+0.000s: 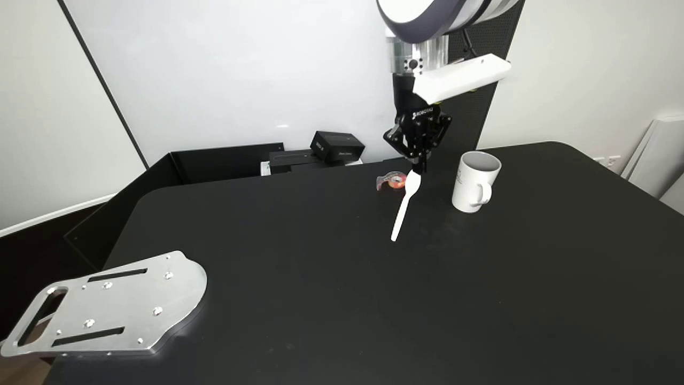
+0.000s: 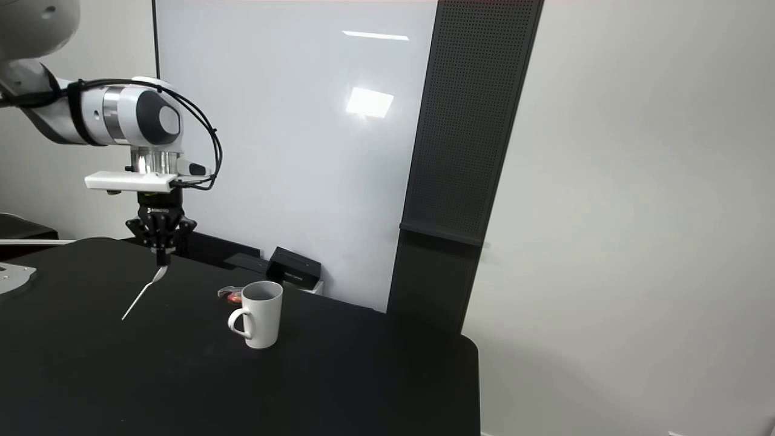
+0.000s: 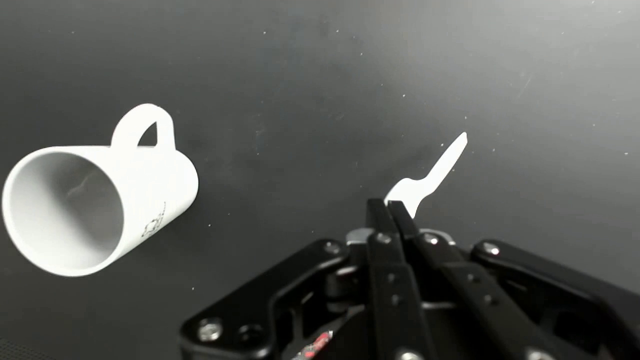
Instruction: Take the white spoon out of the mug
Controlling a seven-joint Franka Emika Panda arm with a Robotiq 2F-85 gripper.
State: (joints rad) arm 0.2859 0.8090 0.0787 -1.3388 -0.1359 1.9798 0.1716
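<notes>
A: Where is the spoon (image 1: 404,207)?

B: Out of the mug (image 2: 263,318) and off to one side, well apart from it. The mug stands upright on the counter (image 1: 320,278), and no spoon shows inside it.

A: What holds the spoon up?

B: The claw (image 3: 386,202). It is drawn together to a narrow gap, pinching the spoon at the bowl end. The handle slants downward and away; whether its end touches the counter, I cannot tell.

A: So which step is this?

B: I judge the taking-out to be done. What seems left is setting the spoon down and letting go.

A: What does that call for?

B: A slow descent, away from the mug, until the handle meets the counter and the spoon can tip over to lie flat. Then the claw should spread just enough to free the bowl, and rise.

A: Anything to watch?

B: The hold looks slight, with only a little of the bowl caught, so the spoon might swivel or slip if it lands hard.
</notes>
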